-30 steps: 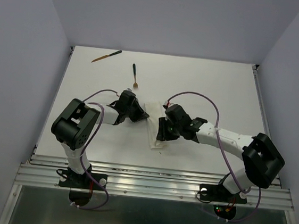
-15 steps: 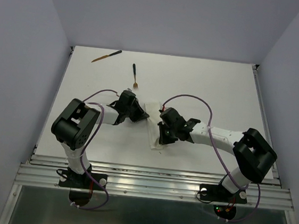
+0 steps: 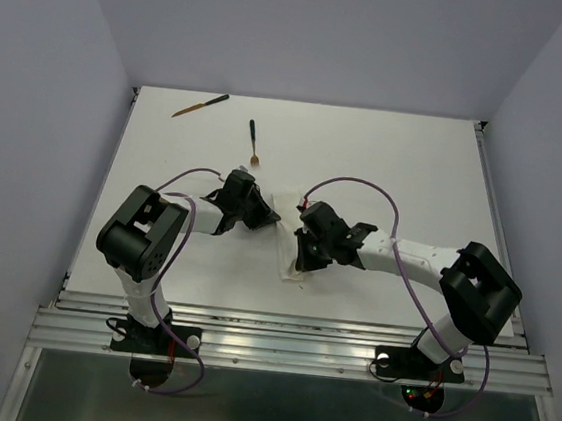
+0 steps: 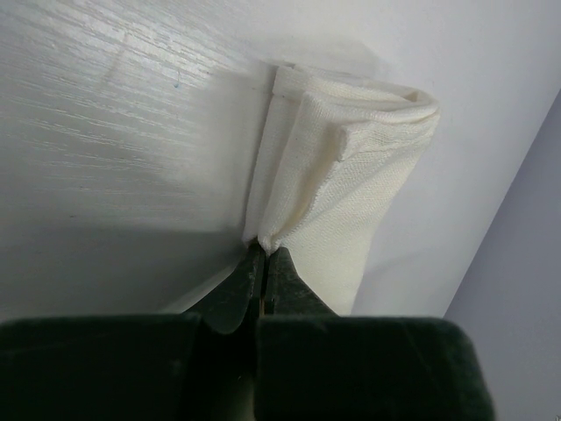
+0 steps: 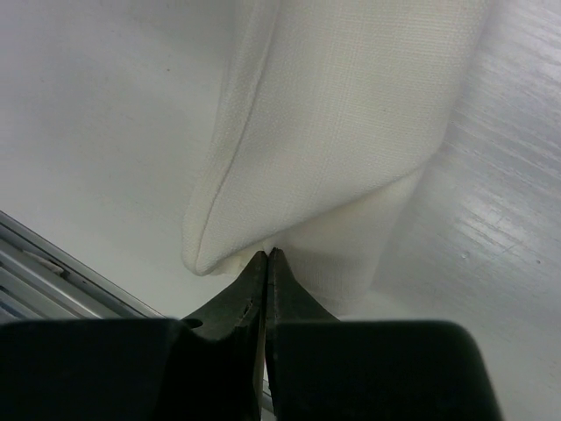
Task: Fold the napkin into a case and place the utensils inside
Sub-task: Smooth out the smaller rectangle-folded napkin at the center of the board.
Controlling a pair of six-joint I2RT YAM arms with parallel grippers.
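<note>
The napkin [image 3: 287, 243] lies folded into a narrow white strip between my two grippers at the table's middle. My left gripper [image 3: 271, 219] is shut on the napkin's [image 4: 346, 197] edge, and that end stands up in a loose open loop. My right gripper [image 3: 299, 261] is shut on the napkin's [image 5: 351, 114] other end, pinching cloth just under a rounded fold. Two utensils lie apart at the back left: a wooden knife [image 3: 199, 106] and a wooden fork [image 3: 253, 142] with dark handles.
The table's front metal rail [image 3: 288, 334] runs just behind the arm bases and shows at the lower left of the right wrist view [image 5: 53, 272]. Purple cables [image 3: 364, 184] arch over both arms. Grey walls close in the table's sides and back.
My right gripper has slid left onto the napkin's near end and shut on it. The left gripper has kept its hold and has not moved.
</note>
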